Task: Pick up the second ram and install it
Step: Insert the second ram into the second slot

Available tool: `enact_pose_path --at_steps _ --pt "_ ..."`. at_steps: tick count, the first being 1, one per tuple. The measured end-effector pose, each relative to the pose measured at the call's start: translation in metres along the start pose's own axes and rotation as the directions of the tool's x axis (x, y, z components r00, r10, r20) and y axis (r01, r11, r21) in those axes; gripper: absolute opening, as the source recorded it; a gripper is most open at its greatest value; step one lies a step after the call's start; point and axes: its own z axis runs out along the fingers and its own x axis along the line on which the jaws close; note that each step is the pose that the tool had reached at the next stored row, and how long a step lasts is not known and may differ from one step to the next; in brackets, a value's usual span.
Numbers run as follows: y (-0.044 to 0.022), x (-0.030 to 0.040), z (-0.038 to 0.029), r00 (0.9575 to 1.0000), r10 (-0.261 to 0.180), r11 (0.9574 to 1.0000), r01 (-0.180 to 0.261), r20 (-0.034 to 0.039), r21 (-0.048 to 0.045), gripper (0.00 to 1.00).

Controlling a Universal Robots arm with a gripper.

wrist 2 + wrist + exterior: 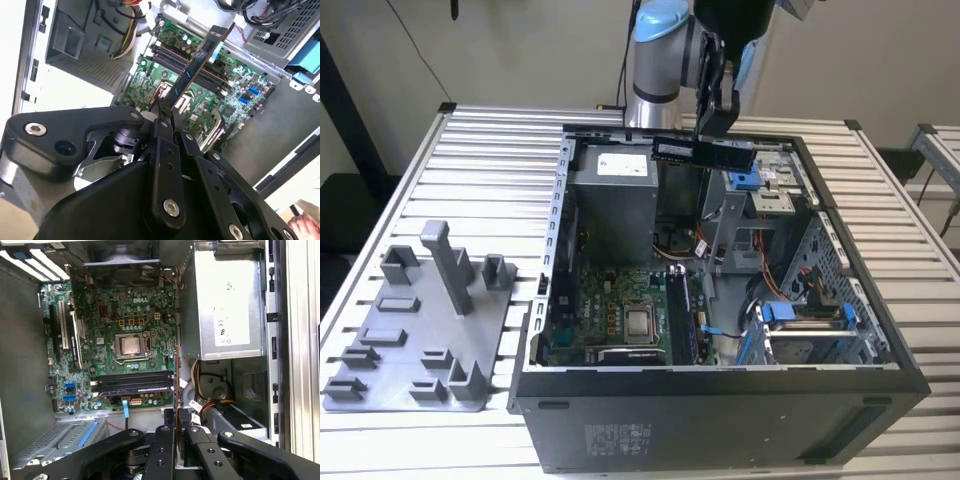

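Fingers [163, 140] of my gripper [170, 114] grip the second ram [197, 62] from above, their pinch point hidden. It hangs level over the open case [720, 420], long axis across the exterior view; below I see the motherboard [227, 87], partly hidden behind it.

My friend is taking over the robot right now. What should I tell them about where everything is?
Gripper: shut on the second ram, gripping it near its middle.
Ram: in the air, level, above the open computer case and clear of the motherboard.
Done: the ram is picked up and away from the grey holder tray.
Left: it is not yet in the memory slots.
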Motion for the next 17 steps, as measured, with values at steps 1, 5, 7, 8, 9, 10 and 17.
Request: enact_pose_path --at_steps 1,5,7,8,9,10,17 --pt "0.0 0.0 0.0 0.9999 0.013 0.9999 -0.013 0.0006 0.0008 0.14" --pt "0.0 0.0 0.0 0.9978 0.066 0.9978 -0.066 0.0025 0.0037 0.14" --pt "0.0 0.0 0.0 0.9953 0.097 0.9953 -0.097 0.0038 0.0055 0.14" --pt "0.0 0.0 0.0 0.9937 0.112 0.9936 -0.112 0.0044 0.0063 0.14" --pt "0.0 0.0 0.0 0.9917 0.128 0.9917 -0.128 0.0051 0.0072 0.14" --pt "0.0 0.0 0.0 0.9895 0.144 0.9895 -0.144 0.0058 0.008 0.14" --pt "0.0 0.0 0.0001 0.9686 0.248 0.9686 -0.248 0.0107 0.0133 0.14"
